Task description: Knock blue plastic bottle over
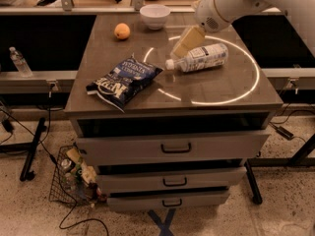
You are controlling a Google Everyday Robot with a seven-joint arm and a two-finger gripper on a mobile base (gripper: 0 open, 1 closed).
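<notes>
One thing matters: the blue plastic bottle [199, 58] lies on its side on the table [221, 90], long axis left-right, cap left. The gripper [178, 50] hovers just beyond the cap; I cannot tell how its jaws stand.

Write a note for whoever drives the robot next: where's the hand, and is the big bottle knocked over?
Hand: low over the table, right by the cap end of the blue plastic bottle.
Bottle: lying on its side, cap pointing left toward the chip bag.
Done: the bottle is down.
Left: probably only lifting the hand clear.
</notes>
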